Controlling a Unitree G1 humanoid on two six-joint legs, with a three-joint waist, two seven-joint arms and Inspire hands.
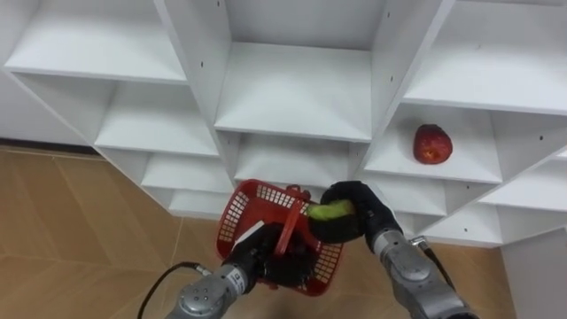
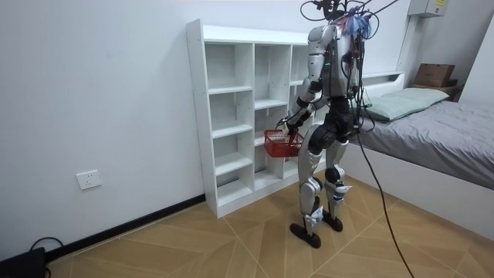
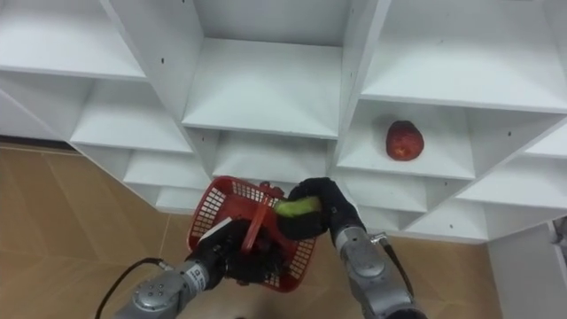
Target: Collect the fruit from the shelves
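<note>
Basket [image 1: 232, 217] hangs from left hand's [image 1: 259, 262] closed grip; right hand [image 1: 356, 219] clasps green fruit [image 1: 331, 210] above its 3-o'clock rim; red apple [image 1: 432, 144] shelved at 2 o'clock.

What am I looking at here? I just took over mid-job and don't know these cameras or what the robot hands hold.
This is a two-legged humanoid robot. The two eye views look down from its head; the room view, from a camera standing apart, shows it standing before the white open-shelved closet. The left robot hand grips the handle of a red plastic mesh basket. The right robot hand is curled round a small yellow-green fruit above the basket. A round red fruit lies on a shelf to the right.
</note>
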